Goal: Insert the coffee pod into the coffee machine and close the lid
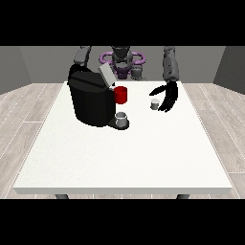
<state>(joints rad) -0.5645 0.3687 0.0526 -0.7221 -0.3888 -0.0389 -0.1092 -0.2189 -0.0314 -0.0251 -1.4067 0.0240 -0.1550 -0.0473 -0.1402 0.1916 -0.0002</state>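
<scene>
The white tabletop [119, 158] carried a black coffee machine [91, 100] at the view's left of centre; its grey lid [106, 75] stood raised and tilted back, so the machine was open. A red part [121, 94] projected from the machine's side towards the view's right; a small grey cup [122, 118] stood on the machine's base below it.

The coffee pod [154, 104], a small grey cylinder, stood upright on the tabletop, well apart from the machine and towards the view's right; it was not yet inserted.

The hand at the view's right [168, 95] hung just beside the pod on its right; the fingers pointed downward and were spread, the thumb reached towards the pod; whether any part touched the pod could not be told; nothing was pinched.

The hand at the view's left was hidden behind the machine; only its arm [82, 56] showed above the housing; the state of that hand could not be told.
</scene>
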